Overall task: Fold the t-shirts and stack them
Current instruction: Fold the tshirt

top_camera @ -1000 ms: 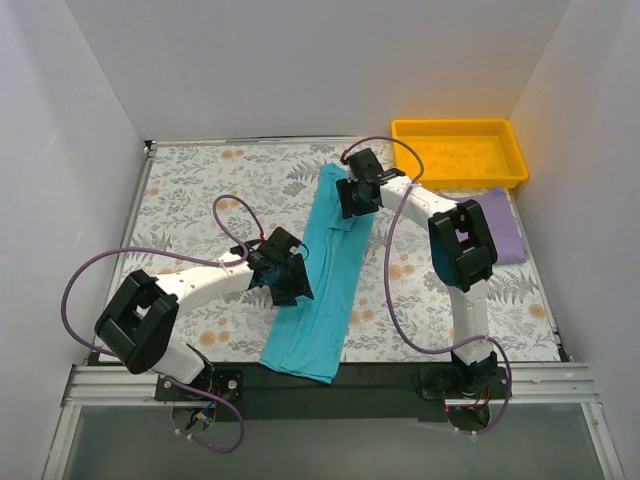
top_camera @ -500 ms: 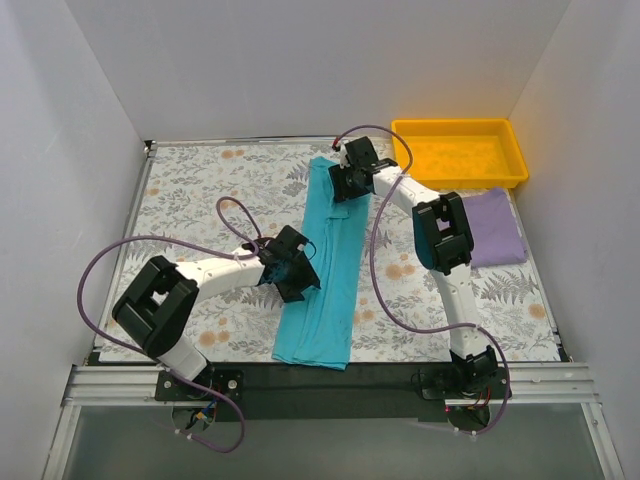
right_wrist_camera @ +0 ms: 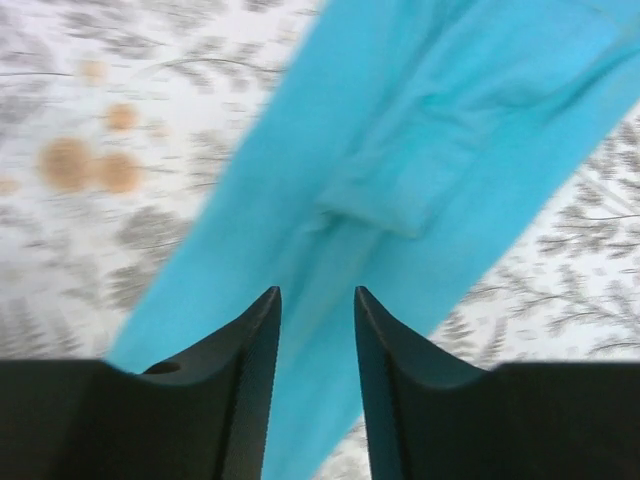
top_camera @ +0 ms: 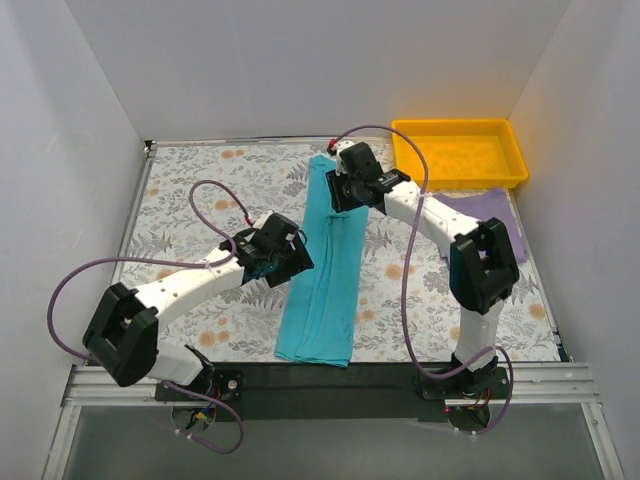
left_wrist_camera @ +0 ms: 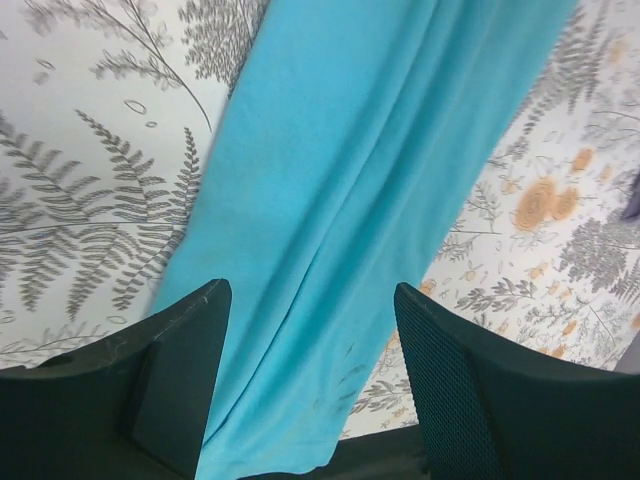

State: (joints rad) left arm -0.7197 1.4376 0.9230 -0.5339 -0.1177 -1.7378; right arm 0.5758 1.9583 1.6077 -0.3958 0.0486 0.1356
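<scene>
The flowered worktop [top_camera: 200, 190] is carrying everything. The teal t-shirt [top_camera: 325, 290] is lying down its middle as one long narrow strip, running from the far side to the near edge. Its sides are already lying folded inward, so the lengthwise folds look done. The crosswise folds that would shorten the strip into a compact packet are, by my judgement, what is left for this one.

The yellow tray [top_camera: 455, 182] is sitting in the far right corner. Just in front of it, the lavender t-shirt [top_camera: 500, 208] is lying folded into a flat packet and partly hidden behind the right arm. It is showing a tidy, squared-off shape, so it seems to be folded already. Nothing is stacked yet, but the task looks around halfway.

The left hand [top_camera: 283, 255] is hovering at the left edge of the strip around its middle. Its fingers [left_wrist_camera: 190, 380] are standing spread, with teal cloth showing below and nothing pinched. The right hand [top_camera: 345, 188] is hanging over the far end of the strip. Its fingers [right_wrist_camera: 240, 390] are standing a narrow gap apart, and nothing is showing between them.
</scene>
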